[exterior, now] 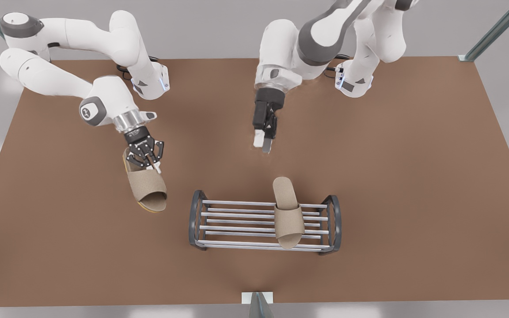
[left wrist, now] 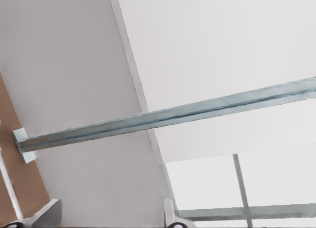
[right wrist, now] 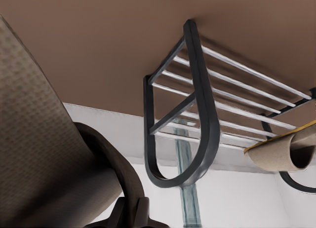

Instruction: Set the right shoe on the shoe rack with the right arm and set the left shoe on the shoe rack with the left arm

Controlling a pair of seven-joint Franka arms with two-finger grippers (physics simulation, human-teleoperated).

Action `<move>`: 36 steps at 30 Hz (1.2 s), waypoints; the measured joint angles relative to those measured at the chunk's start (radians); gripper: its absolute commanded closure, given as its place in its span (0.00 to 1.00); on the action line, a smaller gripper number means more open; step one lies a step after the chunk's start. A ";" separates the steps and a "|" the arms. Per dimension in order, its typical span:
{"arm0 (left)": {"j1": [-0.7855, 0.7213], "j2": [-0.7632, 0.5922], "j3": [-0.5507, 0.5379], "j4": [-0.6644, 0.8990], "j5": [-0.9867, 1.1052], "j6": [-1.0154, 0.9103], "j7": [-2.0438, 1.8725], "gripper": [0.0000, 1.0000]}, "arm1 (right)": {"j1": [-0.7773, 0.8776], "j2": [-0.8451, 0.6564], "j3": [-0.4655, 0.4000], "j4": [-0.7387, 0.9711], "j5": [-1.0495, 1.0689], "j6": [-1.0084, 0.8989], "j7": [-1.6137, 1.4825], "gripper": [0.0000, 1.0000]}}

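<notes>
Shoe rack stands nearest the bench's front edge, about midway along it, its bars running parallel to that edge. The left shoe lies across the bars close to the end frame on the front view's right, with its toe toward the front edge and its heel overhanging the back of the rack.

Farther back and toward the front view's left, the right shoe hangs tilted in the right tool. The tool's fingers are clamped on the rear edge of the strap, and the open toe points down toward the front edge. Whether the toe touches the bench I cannot tell.

Behind the rack, the left tool hovers above bare bench, pointing roughly level toward the front edge and holding nothing. In the left wrist view its two pale fingertips stand well apart.
</notes>
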 measured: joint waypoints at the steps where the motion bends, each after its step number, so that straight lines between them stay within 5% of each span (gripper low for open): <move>1: 0.149 -0.003 0.022 0.107 -0.231 -0.163 0.135 0.00 | 0.061 -0.027 0.008 0.058 0.058 -0.015 0.004 0.79; 3: 0.404 0.039 0.038 0.182 -0.539 -0.420 0.409 0.00 | 0.211 -0.072 0.012 0.190 0.152 -0.060 0.017 0.79; 5: 0.452 0.072 0.022 0.154 -0.715 -0.601 0.655 0.00 | 0.400 -0.091 -0.008 0.346 0.213 -0.126 0.037 0.79; 8: 0.557 0.081 -0.151 0.093 -0.823 -0.773 0.978 0.00 | 0.704 -0.099 -0.112 0.632 0.259 -0.225 0.072 0.79; 14: 0.587 0.069 -0.180 0.075 -0.890 -0.946 1.482 0.00 | 1.103 -0.097 -0.275 1.012 0.277 -0.356 0.148 0.79; 19: 0.598 0.072 -0.180 0.067 -0.901 -1.001 1.790 0.00 | 1.188 -0.075 -0.360 1.049 0.196 -0.400 0.242 0.79; 28: 0.592 0.092 -0.181 0.063 -0.904 -1.030 2.167 0.00 | 1.222 -0.016 -0.374 1.037 0.075 -0.425 0.415 0.79; 32: 0.589 0.094 -0.182 0.063 -0.904 -1.034 2.283 0.00 | 1.222 0.003 -0.386 1.009 0.045 -0.422 0.473 0.28; 36: 0.588 0.094 -0.181 0.063 -0.904 -1.033 2.376 0.00 | 1.210 0.009 -0.389 0.977 0.030 -0.418 0.519 0.17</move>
